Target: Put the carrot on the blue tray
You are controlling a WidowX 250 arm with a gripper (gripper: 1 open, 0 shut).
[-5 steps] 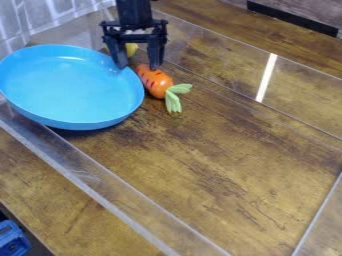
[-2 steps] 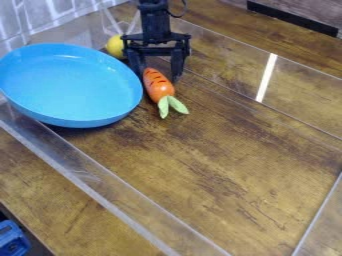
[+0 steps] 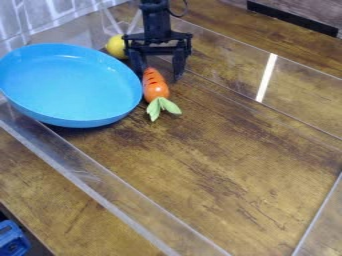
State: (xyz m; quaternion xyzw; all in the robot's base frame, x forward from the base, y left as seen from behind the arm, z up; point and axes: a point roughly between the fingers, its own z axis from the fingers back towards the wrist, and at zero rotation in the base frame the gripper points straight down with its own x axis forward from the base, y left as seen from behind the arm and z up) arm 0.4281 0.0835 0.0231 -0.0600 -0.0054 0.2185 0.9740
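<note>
The small orange carrot (image 3: 155, 86) lies on the wooden table, its light green top (image 3: 160, 105) pointing toward the camera, just right of the blue tray (image 3: 54, 90). My black gripper (image 3: 158, 64) points straight down over the carrot's orange end, open, with one finger (image 3: 138, 60) to its left and the other on its right. The fingers straddle the carrot's tip and nothing is held. The large oval blue tray sits at the left, and its inside holds nothing.
A yellow lemon (image 3: 116, 45) rests behind the tray, partly hidden by my gripper. Clear plastic walls (image 3: 80, 170) border the wooden table at the front and along the right side.
My gripper moved right and dropped over the carrot, uncovering the lemon behind the tray. The carrot has turned, its green top now pointing more toward the camera.
</note>
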